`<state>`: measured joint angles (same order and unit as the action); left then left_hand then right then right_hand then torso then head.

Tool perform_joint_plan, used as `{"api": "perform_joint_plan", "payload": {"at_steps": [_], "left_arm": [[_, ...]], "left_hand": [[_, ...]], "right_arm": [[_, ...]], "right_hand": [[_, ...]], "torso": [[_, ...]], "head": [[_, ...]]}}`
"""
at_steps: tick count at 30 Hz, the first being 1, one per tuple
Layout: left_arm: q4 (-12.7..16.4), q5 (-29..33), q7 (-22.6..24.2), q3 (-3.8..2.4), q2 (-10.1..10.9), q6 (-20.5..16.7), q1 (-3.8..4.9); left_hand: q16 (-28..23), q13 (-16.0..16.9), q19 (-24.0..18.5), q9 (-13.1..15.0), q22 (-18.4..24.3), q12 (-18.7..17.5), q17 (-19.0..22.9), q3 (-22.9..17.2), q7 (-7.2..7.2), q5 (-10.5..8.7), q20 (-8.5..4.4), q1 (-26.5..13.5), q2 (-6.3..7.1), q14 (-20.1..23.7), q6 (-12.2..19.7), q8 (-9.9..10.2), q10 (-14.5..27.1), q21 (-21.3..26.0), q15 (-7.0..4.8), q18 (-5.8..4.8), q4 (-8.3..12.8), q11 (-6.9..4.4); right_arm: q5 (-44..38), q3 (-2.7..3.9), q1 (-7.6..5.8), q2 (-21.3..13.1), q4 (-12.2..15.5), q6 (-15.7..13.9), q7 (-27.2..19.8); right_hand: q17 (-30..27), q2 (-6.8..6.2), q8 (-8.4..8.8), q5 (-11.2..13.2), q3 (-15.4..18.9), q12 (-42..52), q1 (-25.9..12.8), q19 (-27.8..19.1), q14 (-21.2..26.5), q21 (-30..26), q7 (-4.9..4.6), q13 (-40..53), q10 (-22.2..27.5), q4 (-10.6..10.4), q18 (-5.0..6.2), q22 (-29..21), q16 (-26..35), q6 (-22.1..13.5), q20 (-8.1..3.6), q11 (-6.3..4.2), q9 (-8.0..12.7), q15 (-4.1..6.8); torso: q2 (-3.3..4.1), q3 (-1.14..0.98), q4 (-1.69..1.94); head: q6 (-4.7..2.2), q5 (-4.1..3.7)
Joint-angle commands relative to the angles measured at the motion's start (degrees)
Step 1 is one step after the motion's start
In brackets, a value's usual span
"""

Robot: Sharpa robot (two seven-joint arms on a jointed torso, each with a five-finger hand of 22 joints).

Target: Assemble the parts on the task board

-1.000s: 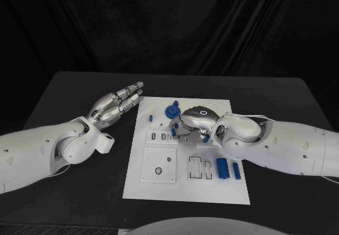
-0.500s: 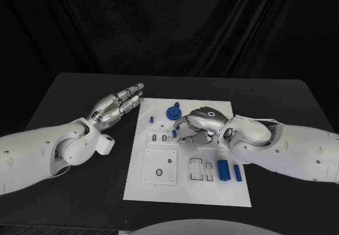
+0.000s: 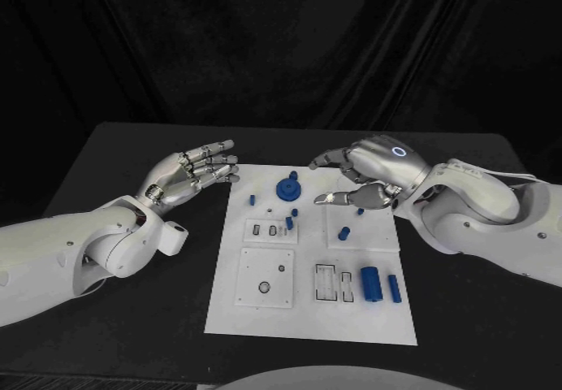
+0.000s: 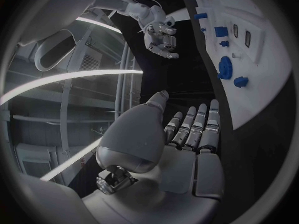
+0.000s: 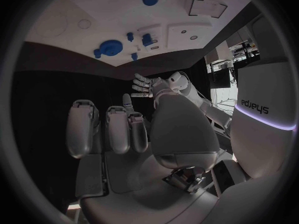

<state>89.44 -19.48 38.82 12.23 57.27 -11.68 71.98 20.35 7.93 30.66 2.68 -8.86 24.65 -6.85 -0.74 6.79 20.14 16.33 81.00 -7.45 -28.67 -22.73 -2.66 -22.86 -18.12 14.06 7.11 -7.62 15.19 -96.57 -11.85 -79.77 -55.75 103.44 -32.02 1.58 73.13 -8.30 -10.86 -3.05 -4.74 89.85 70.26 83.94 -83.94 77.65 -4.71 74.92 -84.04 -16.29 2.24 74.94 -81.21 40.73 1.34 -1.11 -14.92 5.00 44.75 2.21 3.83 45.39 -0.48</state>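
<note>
A black table (image 3: 129, 325) under dark curtains carries the white rectangular task board (image 3: 307, 313). From the head, small blue parts (image 3: 370, 282) lie near its right edge, a blue disc (image 3: 288, 189) near its far edge. The left hand (image 3: 188, 175) hovers beside the board's left edge, fingers spread, empty. The right hand (image 3: 365, 175) hangs above the far right corner, fingers loosely apart, holding nothing. Both wrist views show bare palms (image 4: 187, 149) (image 5: 124, 134).

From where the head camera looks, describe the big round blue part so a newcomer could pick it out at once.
Find the white task board in the middle of the black table. Near its far edge, between the two silver hands, sits the round blue part. It is a wide disc, much broader than the small blue pegs near it and unlike the long blue cylinders at the board's near right.
</note>
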Motion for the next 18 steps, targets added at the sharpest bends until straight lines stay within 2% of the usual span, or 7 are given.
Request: {"api": "perform_joint_plan", "payload": {"at_steps": [1,4,8,10,11,14,18], "left_arm": [[0.58,-5.86,13.05,-0.12,-0.12,-9.99,1.15],[1.03,-8.86,12.84,-0.12,-0.22,-13.05,2.29],[1.74,-15.90,10.07,-0.13,-0.27,-15.86,4.28],[1.78,-19.13,7.80,-0.12,-0.57,-15.92,5.43],[1.80,-20.21,6.92,-0.12,-0.70,-15.90,5.82],[2.35,-25.83,0.45,-0.12,-1.19,-15.42,7.50],[2.90,-32.54,-10.25,-0.13,-2.31,-12.71,9.53]], "left_hand": [[2.70,0.92,2.44,0.05,-0.54,3.20,-0.36,-0.17,0.28,-0.11,-0.23,0.35,0.54,-1.66,-0.98,-0.31,-0.62,-1.33,-0.23,-0.55,-0.65,0.13],[13.06,5.71,8.99,0.64,-3.18,14.20,-3.97,-0.98,1.62,0.03,-1.28,2.00,1.28,-8.24,-6.91,-1.31,-6.30,-6.70,-2.26,0.56,-1.31,-0.75],[42.16,21.08,13.89,1.35,-15.49,36.40,-19.46,-2.95,3.20,-1.76,-5.07,3.88,3.18,-12.36,-20.94,-4.76,-12.29,-25.33,-7.59,2.20,-4.84,-6.77],[49.40,27.30,13.37,1.27,-22.22,41.28,-24.31,-3.42,3.11,-4.22,-6.22,4.09,4.03,-14.59,-21.74,-5.49,-16.24,-33.69,-9.49,2.20,-7.39,-8.56],[53.61,37.44,13.46,1.44,-24.06,46.84,-31.57,-3.34,3.29,-4.92,-6.53,3.95,4.13,-20.49,-22.75,-6.12,-25.44,-36.01,-9.92,2.21,-7.95,-8.87],[68.95,75.86,28.41,2.09,-49.61,63.70,-75.73,-2.42,3.14,-6.80,-7.36,2.66,4.22,-55.04,-26.51,-8.64,-60.56,-55.72,-10.09,-1.24,-8.38,-8.94],[69.65,82.07,44.27,5.58,-68.47,65.35,-83.15,1.87,1.04,-13.13,-7.74,-5.36,3.24,-61.33,-31.94,-13.64,-67.14,-67.09,-11.39,-3.95,-8.82,-10.51]], "right_arm": [[0.66,-0.03,-0.76,-1.40,0.91,-3.23,-0.29],[0.72,-0.04,-1.22,-2.71,1.02,-2.02,0.00],[1.23,-0.04,-1.47,-3.98,0.62,0.03,0.68],[2.10,-0.05,-1.51,-4.66,0.37,1.29,1.14],[2.37,-0.05,-1.51,-4.83,0.30,1.61,1.26],[3.34,-0.05,-1.49,-5.47,0.00,2.98,1.79],[3.90,-0.05,-1.42,-5.90,-0.39,3.94,2.16]], "right_hand": [[0.14,0.22,0.22,0.24,0.15,0.15,0.40,1.37,-3.26,-0.28,-0.13,15.08,-5.96,-0.24,0.57,11.33,-0.31,0.11,0.32,0.26,0.11,-0.38],[0.26,0.92,0.15,0.21,0.33,0.15,0.80,1.35,-3.28,-0.29,-0.13,15.08,-5.96,-0.24,0.57,11.33,-0.40,0.31,0.36,0.29,0.20,-0.43],[0.03,3.66,-0.07,0.04,0.31,0.15,1.07,1.26,-3.23,-0.53,-0.33,15.08,-5.96,-0.21,0.61,11.27,-0.32,0.90,0.50,0.46,0.43,-0.57],[-0.04,4.58,-0.31,-0.23,0.29,0.15,1.49,1.23,-3.22,-0.61,-0.50,15.08,-5.96,0.00,0.63,11.24,-0.31,1.43,0.61,0.60,0.50,-0.67],[-0.05,4.93,-0.41,-0.34,0.30,0.15,1.60,1.23,-3.22,-0.63,-0.58,15.08,-5.96,0.02,0.64,11.24,-0.32,1.66,0.64,0.65,0.53,-0.73],[-0.05,5.90,-0.73,-0.77,0.42,0.15,1.71,1.20,-3.22,-0.74,-0.82,15.08,-5.96,0.02,0.66,11.21,-0.35,2.39,0.78,0.84,0.60,-0.88],[0.09,6.90,-1.10,-1.97,0.68,0.15,1.86,1.22,-3.25,-0.74,-0.92,15.08,-5.96,0.05,0.66,11.22,-0.48,3.36,0.92,0.96,0.72,-1.00]], "torso": [[-0.06,-0.12,-0.46],[-0.05,-0.27,-0.46],[-0.09,-0.51,-0.50],[-0.11,-0.44,-0.30],[-0.17,-0.57,-0.26],[-0.22,-0.90,-0.36],[-0.33,-1.26,-0.59]], "head": [[-0.11,0.25],[-0.23,0.28],[-0.23,0.41],[-0.29,0.35],[-0.28,0.36],[-0.18,0.54],[-0.14,0.67]]}}
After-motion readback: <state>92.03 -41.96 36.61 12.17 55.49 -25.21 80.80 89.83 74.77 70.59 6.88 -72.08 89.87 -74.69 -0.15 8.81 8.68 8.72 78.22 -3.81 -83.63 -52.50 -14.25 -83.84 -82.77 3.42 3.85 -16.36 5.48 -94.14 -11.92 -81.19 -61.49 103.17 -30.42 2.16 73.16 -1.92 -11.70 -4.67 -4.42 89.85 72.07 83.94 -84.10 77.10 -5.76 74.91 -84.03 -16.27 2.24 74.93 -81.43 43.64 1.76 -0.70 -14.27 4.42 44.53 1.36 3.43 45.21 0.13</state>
